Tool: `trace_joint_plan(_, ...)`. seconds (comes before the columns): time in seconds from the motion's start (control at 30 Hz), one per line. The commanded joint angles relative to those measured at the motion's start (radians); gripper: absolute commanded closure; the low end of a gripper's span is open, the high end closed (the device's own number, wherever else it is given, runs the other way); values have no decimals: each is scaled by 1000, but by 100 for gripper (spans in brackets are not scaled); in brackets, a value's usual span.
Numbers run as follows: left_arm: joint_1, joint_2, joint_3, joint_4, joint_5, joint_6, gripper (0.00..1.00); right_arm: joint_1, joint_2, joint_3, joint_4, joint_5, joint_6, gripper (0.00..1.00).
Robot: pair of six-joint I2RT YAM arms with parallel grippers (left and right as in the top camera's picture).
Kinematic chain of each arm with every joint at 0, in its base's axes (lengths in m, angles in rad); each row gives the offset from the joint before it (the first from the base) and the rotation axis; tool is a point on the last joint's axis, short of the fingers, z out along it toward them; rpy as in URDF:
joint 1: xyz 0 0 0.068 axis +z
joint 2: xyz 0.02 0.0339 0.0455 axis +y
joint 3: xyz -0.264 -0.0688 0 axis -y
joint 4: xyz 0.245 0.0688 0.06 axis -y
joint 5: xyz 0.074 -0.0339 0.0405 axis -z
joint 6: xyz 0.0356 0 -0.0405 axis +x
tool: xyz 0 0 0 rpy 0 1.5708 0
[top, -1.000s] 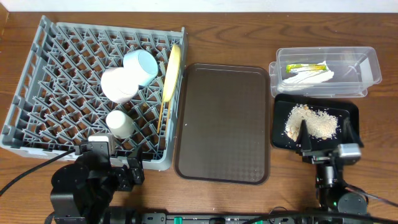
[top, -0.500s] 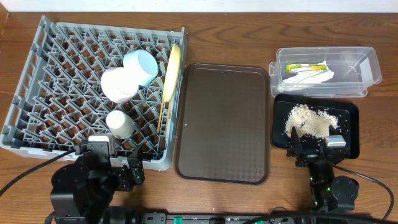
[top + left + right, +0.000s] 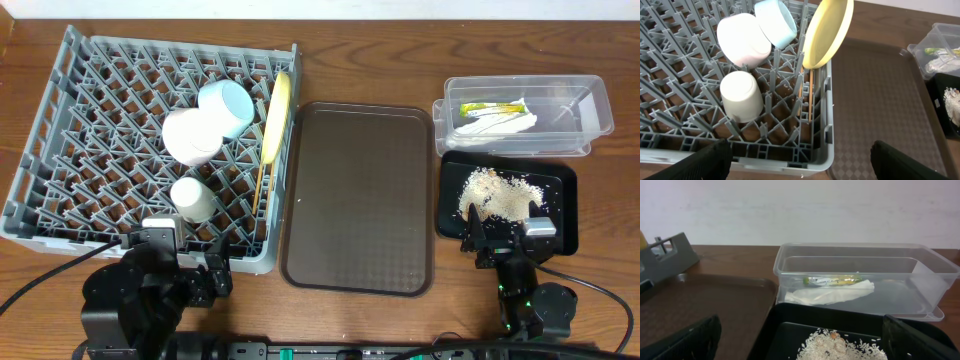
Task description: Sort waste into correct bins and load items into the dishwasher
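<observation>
- Left end effector released, empty; plate, white bowl, blue bowl and chopsticks sit in rack directly ahead.
- Right end effector released, empty; scraps in black tray below, wrapper and paper in tub ahead.
- Task appears complete.

Two thin wooden chopsticks: mostly hidden among pegs of large square grey plastic dish rack. Rack cropped left and top. Shallow black rectangular tray: cut off at bottom edge, right wrist view.

overhead looks straight down on your whole worktop. your left wrist view sits low and close, facing over the dish rack toward the brown tray. your right wrist view looks level across the black tray to the clear tub, sharing that brown tray.
</observation>
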Motion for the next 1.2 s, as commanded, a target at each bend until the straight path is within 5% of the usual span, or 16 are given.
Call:
trace_joint_plan(0.0,2,-2,0,0,12,9,9,7,-1,-1,-5,9,-11,1)
trace_joint_plan(0.3,26,-47,-19,-14,2,21,9,7,-1,-1,-5,9,-11,1)
trace_joint_plan(0.47,63,-156,-186,89,2,21,9,7,-1,-1,-5,9,-11,1)
trace_joint_plan(1.03,64,-414,-866,1109,-63,-11,9,7,-1,-1,-5,9,-11,1)
trace_joint_plan(1.17,63,-414,-875,1110,-77,63,9,7,-1,-1,-5,9,-11,1)
